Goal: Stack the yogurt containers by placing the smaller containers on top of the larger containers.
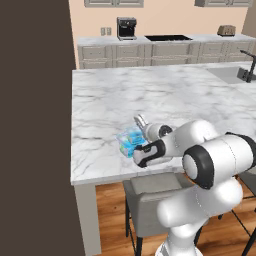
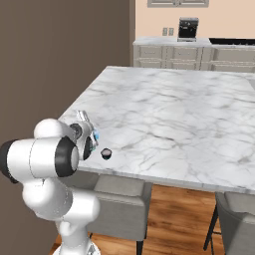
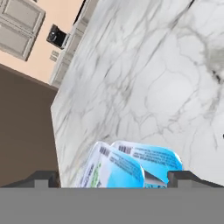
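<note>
White-grey marbled stone forms the island top, which is seen filling the middle of both base views and running diagonally across the hand view.

The gripper is seen at the bottom of the hand view, its two dark tips set wide apart with the packs lying between them; whether the tips touch the packs cannot be told. In the left base view the gripper is found at centre, just above the packs, which lie near the island's front edge and are partly covered by the arm. In the right base view the gripper is seen at left centre, and only a sliver of blue is shown beside the wrist.

Two packs are counted, and one cup. The cup is shown in the right base view, standing on the stone close to the front edge, just right of the wrist and apart from the packs.

Grey stools are seen under the island over a wooden floor. Along the peach back wall, grey cabinets are ranged, with a coffee machine at upper centre of the left base view. A toaster and a dark tap are shown at the right of the left base view. A dark brown wall is seen at the left.
</note>
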You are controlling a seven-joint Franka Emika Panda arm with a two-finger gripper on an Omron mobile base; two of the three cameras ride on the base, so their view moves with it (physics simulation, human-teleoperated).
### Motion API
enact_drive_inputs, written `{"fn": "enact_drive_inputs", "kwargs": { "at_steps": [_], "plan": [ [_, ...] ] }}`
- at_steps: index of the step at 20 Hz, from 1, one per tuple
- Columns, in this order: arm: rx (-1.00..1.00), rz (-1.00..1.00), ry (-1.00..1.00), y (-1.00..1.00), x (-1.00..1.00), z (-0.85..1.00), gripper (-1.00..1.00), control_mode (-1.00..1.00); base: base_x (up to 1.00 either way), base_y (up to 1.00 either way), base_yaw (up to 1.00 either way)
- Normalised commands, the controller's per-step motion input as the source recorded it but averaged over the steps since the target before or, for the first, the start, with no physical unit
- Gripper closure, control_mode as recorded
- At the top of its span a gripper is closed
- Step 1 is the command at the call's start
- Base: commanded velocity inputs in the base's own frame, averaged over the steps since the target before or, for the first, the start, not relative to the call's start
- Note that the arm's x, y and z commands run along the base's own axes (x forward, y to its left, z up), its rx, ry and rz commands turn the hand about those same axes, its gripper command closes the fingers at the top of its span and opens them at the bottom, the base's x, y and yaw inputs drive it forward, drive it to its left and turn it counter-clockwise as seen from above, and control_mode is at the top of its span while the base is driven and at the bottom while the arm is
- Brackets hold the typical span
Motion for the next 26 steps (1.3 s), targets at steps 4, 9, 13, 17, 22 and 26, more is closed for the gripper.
{"fn": "enact_drive_inputs", "kwargs": {
  "at_steps": [4, 9, 13, 17, 22, 26],
  "plan": [
    [0.0, -0.02, 0.14, -0.14, -0.19, 0.29, -1.0, -1.0, 0.0, 0.0, 0.0],
    [0.0, -0.03, 0.17, -0.18, -0.28, 0.26, -1.0, -1.0, 0.0, 0.0, 0.0],
    [0.0, -0.03, 0.17, -0.18, -0.28, 0.25, -1.0, -1.0, 0.0, 0.0, 0.0],
    [0.0, -0.03, 0.15, -0.17, -0.26, 0.29, -1.0, -1.0, 0.0, 0.0, 0.0],
    [0.0, -0.02, 0.12, -0.19, -0.29, 0.3, -1.0, -1.0, 0.0, 0.0, 0.0],
    [0.0, 0.0, 0.07, -0.22, -0.29, 0.04, -1.0, -1.0, 0.0, 0.0, 0.0]
  ]
}}
